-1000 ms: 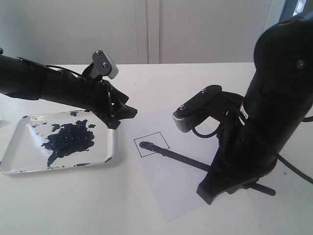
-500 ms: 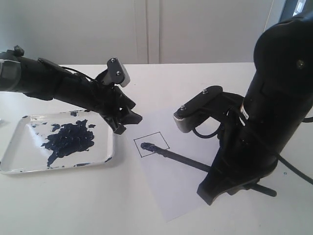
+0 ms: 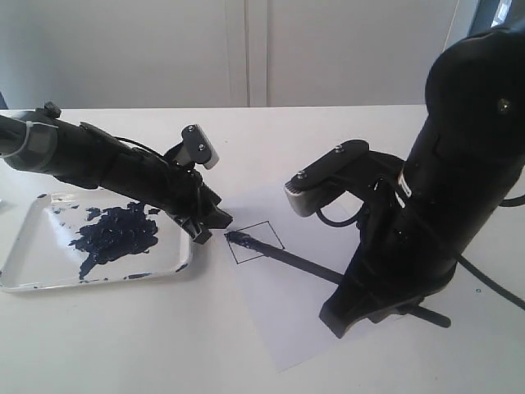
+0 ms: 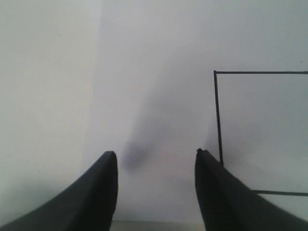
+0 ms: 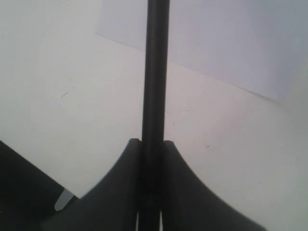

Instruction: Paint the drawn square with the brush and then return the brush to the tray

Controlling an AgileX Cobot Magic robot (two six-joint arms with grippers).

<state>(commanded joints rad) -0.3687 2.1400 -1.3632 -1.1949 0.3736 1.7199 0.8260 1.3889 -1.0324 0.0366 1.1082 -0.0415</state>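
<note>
The drawn square [image 3: 255,242] is a thin black outline on the white paper [image 3: 287,312], unpainted apart from where the brush tip lies. The brush [image 3: 287,258] slants across the paper, its navy tip [image 3: 239,239] at the square's upper left corner. My right gripper [image 5: 154,144] is shut on the brush's black handle [image 5: 156,72]; in the exterior view the arm [image 3: 410,246] hides that grip. My left gripper [image 3: 215,222] hangs low between tray and square, open and empty [image 4: 155,153], with the square's outline [image 4: 217,115] beside one fingertip. The tray [image 3: 187,242] lies at the left.
The tray holds a big navy paint blotch [image 3: 115,232] and splatters. The brush's rear end [image 3: 435,317] sticks out behind the right arm. The paper's left edge [image 4: 96,96] runs under the left gripper. A pale wall stands behind the table.
The left arm has come down and towards the square's left side. The right arm has shifted left, sliding the brush tip from inside the square to its upper left corner.
</note>
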